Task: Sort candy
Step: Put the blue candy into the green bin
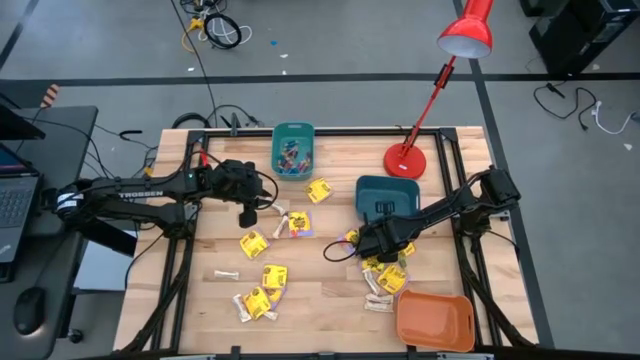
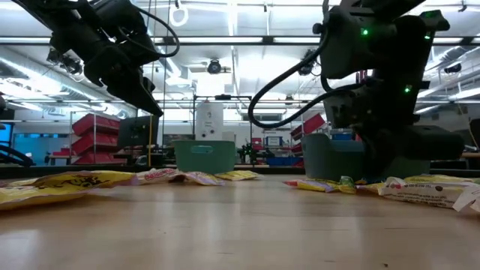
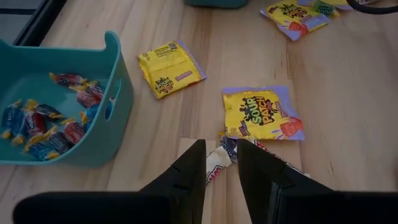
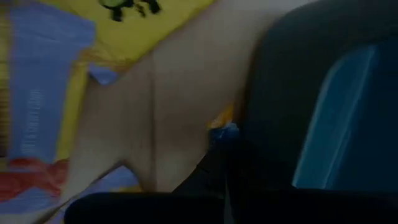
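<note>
Candy lies scattered on the wooden table (image 1: 320, 290): square yellow packets (image 1: 275, 277) (image 3: 261, 112), pale sticks (image 1: 225, 274), small pieces. My left gripper (image 1: 247, 215) (image 3: 221, 163) hangs open above the table, over a pale stick (image 3: 216, 165) that lies flat beneath its fingers. My right gripper (image 1: 362, 245) (image 4: 222, 140) is shut and down at the table beside the dark teal bin (image 1: 385, 190), among yellow packets (image 1: 385, 275). A small blue and orange piece (image 4: 224, 126) shows at its fingertips. My right gripper comes steeply from above with its fingers shut, their tips at the small blue and orange piece (image 4: 225, 129) on the table. The dark fingers cover the meeting place, so I cannot tell whether the piece is pinched or only touched.
A light teal bin (image 1: 293, 150) (image 3: 118, 93) with several small wrapped pieces stands at the far middle. An orange bin (image 1: 435, 320) sits at the near right corner. A red lamp's base (image 1: 405, 160) stands at the far right. Bare wood lies near the front middle.
</note>
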Robot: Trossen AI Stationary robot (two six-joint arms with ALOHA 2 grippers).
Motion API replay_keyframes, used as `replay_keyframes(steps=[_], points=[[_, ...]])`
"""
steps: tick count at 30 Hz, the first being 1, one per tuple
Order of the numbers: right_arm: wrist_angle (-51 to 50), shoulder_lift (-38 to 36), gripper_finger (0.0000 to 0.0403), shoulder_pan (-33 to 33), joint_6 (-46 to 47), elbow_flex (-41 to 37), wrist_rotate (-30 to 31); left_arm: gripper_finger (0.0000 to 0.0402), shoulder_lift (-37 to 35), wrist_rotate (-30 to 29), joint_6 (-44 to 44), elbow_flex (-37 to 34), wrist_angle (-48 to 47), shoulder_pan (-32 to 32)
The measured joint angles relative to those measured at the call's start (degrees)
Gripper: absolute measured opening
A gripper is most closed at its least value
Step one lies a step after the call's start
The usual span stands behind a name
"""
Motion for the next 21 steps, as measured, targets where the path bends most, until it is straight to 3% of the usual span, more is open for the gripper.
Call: replay_keyframes(steps=[5, 15, 21], points=[[0.5, 0.4, 0.0000, 1.9, 0.1, 2.0, -4.0, 0.0094, 0.0, 0.0, 0.0, 0.0, 0.0, 0.0], [-5.0, 0.3, 0.0000, 3.6, 1.9, 6.3, -0.1, 0.0094, 0.0, 0.0, -0.2, 0.0, 0.1, 0.0], [-2.6, 0.3, 0.0014, 2.7, -7.7, 6.3, -0.8, 0.0094, 0.0, 0.0, -0.2, 0.0, 0.1, 0.0]])
